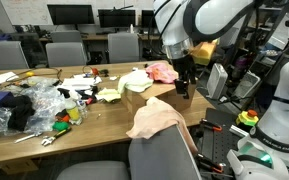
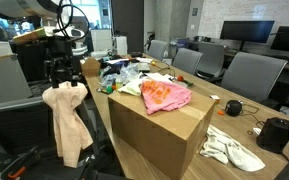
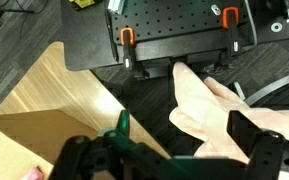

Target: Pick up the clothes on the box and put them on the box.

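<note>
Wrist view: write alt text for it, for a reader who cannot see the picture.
A pale peach cloth lies beneath the open gripper, whose dark fingers frame the bottom edge. A light wooden table fills the left, and a black perforated plate with orange-topped clamps runs along the top.

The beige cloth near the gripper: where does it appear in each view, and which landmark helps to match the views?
Exterior view: beige cloth low centre, on a grey chair back.
Exterior view: left, hanging beside the cardboard box.
Wrist view: right of centre, above the gripper.
Landmark: the gripper, close by the cloth in every view.
</note>
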You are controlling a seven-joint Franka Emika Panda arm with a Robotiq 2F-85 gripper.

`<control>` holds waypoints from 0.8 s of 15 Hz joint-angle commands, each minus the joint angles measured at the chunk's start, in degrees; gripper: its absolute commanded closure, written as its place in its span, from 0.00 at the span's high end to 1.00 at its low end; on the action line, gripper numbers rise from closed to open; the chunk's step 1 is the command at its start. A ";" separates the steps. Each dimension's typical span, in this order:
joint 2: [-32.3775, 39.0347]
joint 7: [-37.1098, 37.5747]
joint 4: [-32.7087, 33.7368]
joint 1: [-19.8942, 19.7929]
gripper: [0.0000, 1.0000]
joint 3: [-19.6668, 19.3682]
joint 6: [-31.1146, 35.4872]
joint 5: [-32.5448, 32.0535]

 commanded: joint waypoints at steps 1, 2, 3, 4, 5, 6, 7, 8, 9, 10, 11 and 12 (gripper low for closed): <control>-1.26 0.62 2.05 -2.00 1.00 -1.14 1.46 -1.54; -1.34 1.15 2.80 -2.56 1.00 -1.23 2.37 -2.32; -1.05 1.46 4.10 -3.07 1.00 -1.28 2.91 -3.21; -0.67 2.56 5.51 -3.69 1.00 -1.07 4.37 -4.97; -0.18 3.66 6.89 -4.26 1.00 -0.88 5.41 -6.68; 0.46 5.07 8.51 -4.83 1.00 -0.63 6.96 -8.68; 1.50 6.63 10.39 -5.44 1.00 -0.42 8.52 -11.03; 2.20 8.32 11.85 -5.88 1.00 -0.30 10.24 -13.00; 3.29 10.05 13.50 -6.34 1.00 -0.22 12.12 -15.09; 4.13 12.18 14.80 -6.76 1.00 -0.14 14.07 -17.09; 5.31 14.31 16.13 -7.18 1.00 -0.23 16.29 -18.83; 6.33 16.86 17.26 -7.59 1.00 -0.28 18.28 -20.50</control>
